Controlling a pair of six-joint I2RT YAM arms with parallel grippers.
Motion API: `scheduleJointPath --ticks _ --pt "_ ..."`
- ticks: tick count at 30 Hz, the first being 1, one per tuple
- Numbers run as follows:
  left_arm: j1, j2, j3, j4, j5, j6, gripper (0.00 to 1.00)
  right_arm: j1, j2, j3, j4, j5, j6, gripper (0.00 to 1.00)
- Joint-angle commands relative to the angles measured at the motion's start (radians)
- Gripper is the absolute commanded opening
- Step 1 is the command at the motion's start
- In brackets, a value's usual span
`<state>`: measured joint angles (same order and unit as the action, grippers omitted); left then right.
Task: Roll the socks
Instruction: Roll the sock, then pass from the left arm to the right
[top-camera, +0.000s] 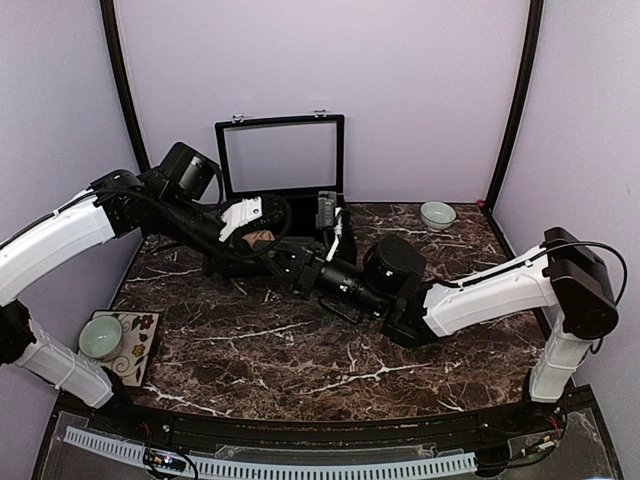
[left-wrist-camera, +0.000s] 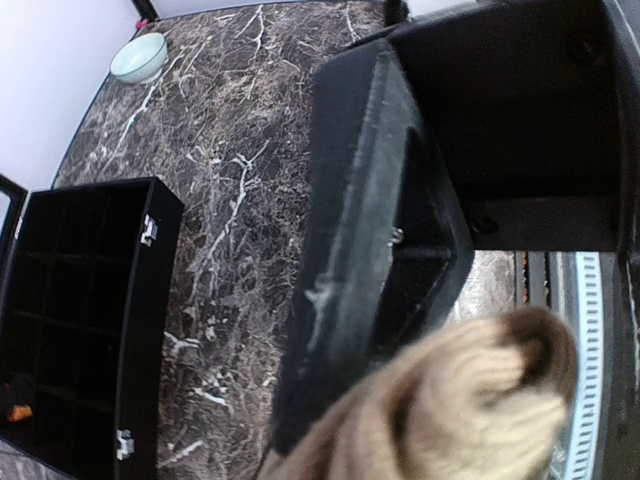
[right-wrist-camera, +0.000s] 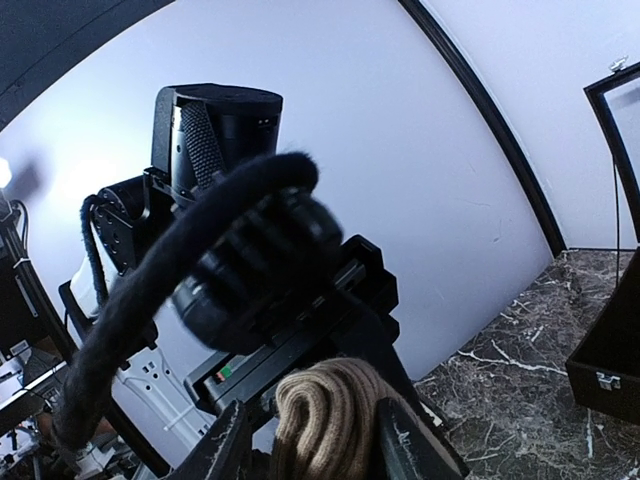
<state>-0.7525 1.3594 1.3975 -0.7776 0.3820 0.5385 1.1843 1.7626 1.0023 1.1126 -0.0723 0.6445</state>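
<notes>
A rolled tan sock (top-camera: 262, 238) hangs over the back middle of the table, between both grippers. My left gripper (top-camera: 257, 231) comes in from the left and is shut on it. In the left wrist view the tan sock (left-wrist-camera: 450, 410) bulges at the bottom edge and my own fingers are hidden behind it. My right gripper (top-camera: 284, 258) reaches in from the right. In the right wrist view the right gripper (right-wrist-camera: 315, 435) is open. Its fingers (right-wrist-camera: 222, 448) flank the tan sock (right-wrist-camera: 320, 410), with a thin gap on the left side. Only this one sock is clearly in view.
A black compartment box (left-wrist-camera: 90, 300) with its glass lid (top-camera: 280, 155) raised stands at the back, and a small orange bit shows in one cell. A pale green bowl (top-camera: 437, 214) sits back right. A cup (top-camera: 100, 337) rests on a patterned tile near left.
</notes>
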Motion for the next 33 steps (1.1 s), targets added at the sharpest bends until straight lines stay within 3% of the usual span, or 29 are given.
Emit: scheduleJointPath --ticks 1,12,15,18,21,24,25,26,27,29,30,33 --pt "0.000 -0.018 0.007 0.020 0.012 0.006 0.00 0.008 0.038 0.056 -0.131 -0.050 -0.007 0.41" --pt "-0.001 -0.035 -0.003 0.006 0.026 0.038 0.00 -0.004 0.066 0.180 -0.381 0.002 -0.043 0.38" --pt "-0.001 -0.040 0.001 0.004 0.017 0.044 0.00 -0.017 0.072 0.177 -0.387 -0.013 -0.032 0.28" --pt "-0.001 -0.047 -0.005 0.015 -0.018 0.037 0.00 -0.039 0.057 0.158 -0.372 -0.019 -0.025 0.00" --pt "0.017 -0.058 -0.040 0.073 -0.115 0.017 0.00 -0.070 0.030 0.118 -0.372 -0.026 -0.017 0.00" --pt "0.085 -0.043 -0.089 0.087 -0.098 0.013 0.01 -0.105 0.017 0.127 -0.418 -0.045 -0.039 0.00" --pt "0.120 -0.025 -0.090 0.073 -0.049 0.008 0.07 -0.118 0.014 0.135 -0.442 -0.047 -0.051 0.00" --pt "0.176 -0.005 -0.087 0.060 -0.006 -0.008 0.20 -0.128 0.011 0.142 -0.462 -0.049 -0.067 0.00" --pt "0.242 0.017 -0.081 0.045 0.047 -0.024 0.41 -0.139 0.009 0.143 -0.482 -0.050 -0.084 0.00" --pt "0.326 0.058 -0.068 0.018 0.136 -0.047 0.91 -0.162 0.011 0.177 -0.520 -0.048 -0.124 0.00" --pt "0.363 0.076 -0.060 0.007 0.170 -0.052 0.98 -0.174 0.013 0.188 -0.535 -0.048 -0.141 0.00" --pt "0.456 0.110 -0.059 0.014 0.232 -0.062 0.99 -0.214 0.036 0.219 -0.563 -0.053 -0.184 0.00"
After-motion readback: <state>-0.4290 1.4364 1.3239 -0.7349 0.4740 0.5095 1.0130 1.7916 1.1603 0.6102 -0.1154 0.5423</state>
